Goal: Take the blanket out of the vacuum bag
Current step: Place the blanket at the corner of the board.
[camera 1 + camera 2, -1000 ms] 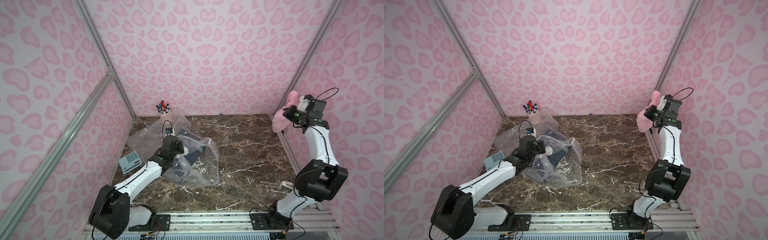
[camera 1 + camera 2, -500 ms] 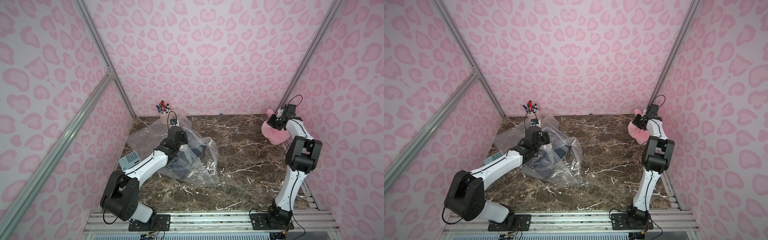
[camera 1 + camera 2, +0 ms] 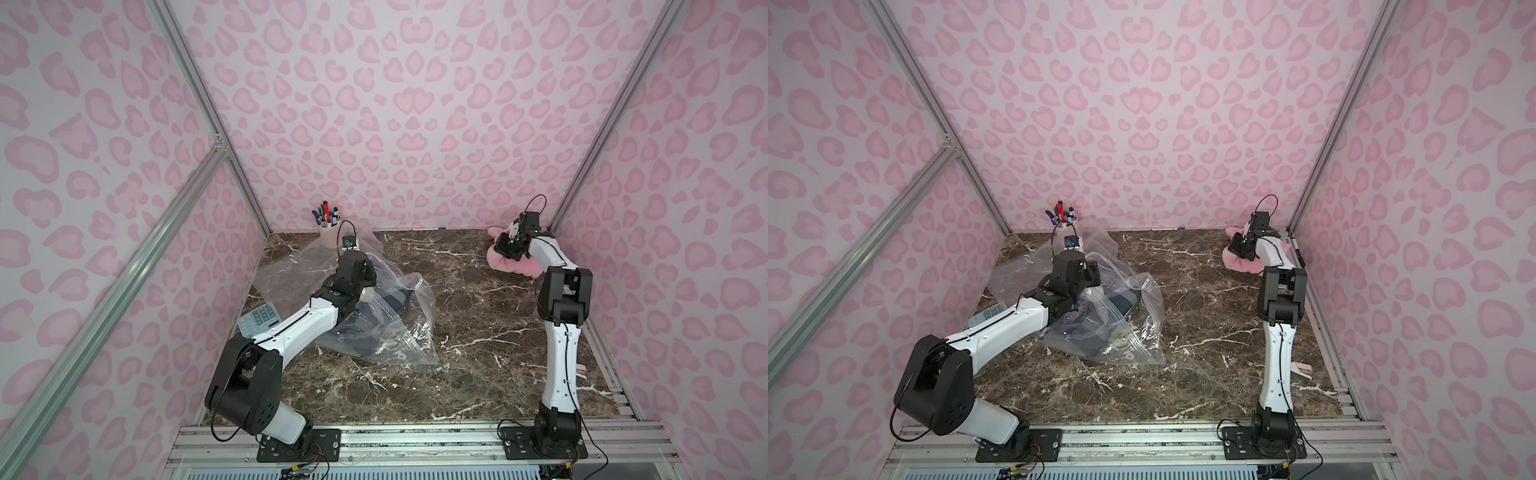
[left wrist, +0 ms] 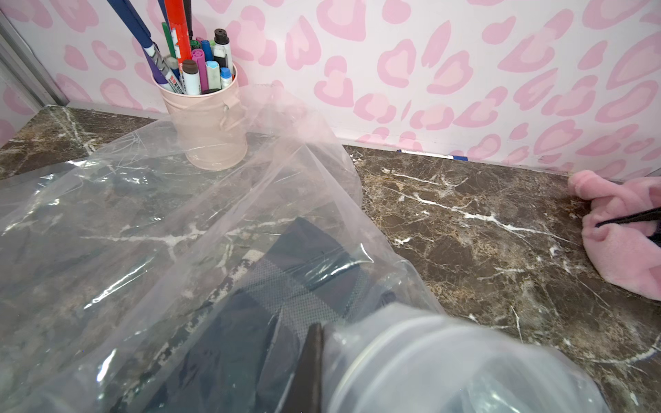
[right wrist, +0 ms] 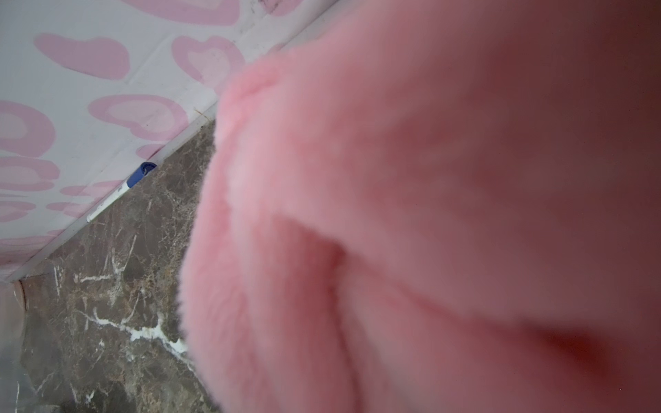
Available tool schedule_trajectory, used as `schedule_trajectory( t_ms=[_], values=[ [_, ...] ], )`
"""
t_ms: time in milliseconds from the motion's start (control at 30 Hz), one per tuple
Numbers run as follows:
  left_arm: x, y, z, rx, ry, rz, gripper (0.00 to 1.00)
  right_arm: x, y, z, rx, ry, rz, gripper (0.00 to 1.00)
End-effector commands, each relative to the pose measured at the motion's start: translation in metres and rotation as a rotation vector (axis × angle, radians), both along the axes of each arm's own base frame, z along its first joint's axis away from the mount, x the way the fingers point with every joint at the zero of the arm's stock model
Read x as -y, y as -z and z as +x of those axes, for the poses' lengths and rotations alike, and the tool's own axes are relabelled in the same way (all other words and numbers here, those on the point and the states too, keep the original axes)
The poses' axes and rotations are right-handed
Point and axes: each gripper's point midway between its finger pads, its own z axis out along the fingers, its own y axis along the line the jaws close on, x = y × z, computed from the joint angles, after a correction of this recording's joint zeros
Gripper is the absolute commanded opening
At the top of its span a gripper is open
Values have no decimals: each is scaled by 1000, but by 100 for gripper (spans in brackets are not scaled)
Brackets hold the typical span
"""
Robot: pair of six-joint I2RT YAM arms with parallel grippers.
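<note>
Pink fleece blanket [image 3: 515,262] is out of the vacuum bag [image 3: 401,332]. It lies bunched on the marble table [image 3: 457,374] in the far right corner, by the back wall and well apart from the bag. The main pull looks done.

Left to do, as a guess: release the blanket and back both arms off. Caveat: a dark blue-grey cloth [image 3: 374,328] sits inside the bag. If that also counts as a blanket, the job is only half done. Can't tell what it is.

Right gripper [image 3: 503,253] is down on the blanket, which rests on the table rather than hanging. Its fingers are buried in the pile and read as closed on a fold. The right wrist view is nearly all pink fluff, right up at the lens.

Left gripper [image 3: 360,272] is held up over the bag, on the near side of the pen cup [image 3: 328,237]. Fingers are together. The left wrist view shows one dark finger [image 4: 312,354] with film bulging just beside it and the valve disc [image 4: 422,354] close under the plastic. It seems to be pinching bag film, but how much is in the bite can't be confirmed.

The bag is crumpled across the left half of the table, and its far film laps against the pen cup. A calculator [image 3: 259,320] lies just beside the bag near the left wall, partly under the left arm.
</note>
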Motion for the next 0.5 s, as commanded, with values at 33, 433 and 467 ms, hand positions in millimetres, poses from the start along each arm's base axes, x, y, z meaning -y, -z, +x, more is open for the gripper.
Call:
schedule_trajectory(
  t_ms=[33,433,467],
  values=[
    [3,-16,1,42,23,-12,4,-21,-2,-8,-15,-62,-22,23],
    [13,-17,-21,14,131,-31,4,-64,-88,-31,260,-202,40,71],
    [13,-15,-21,11,129,-30,4,-67,-84,-27,264,-212,82,71]
  ],
)
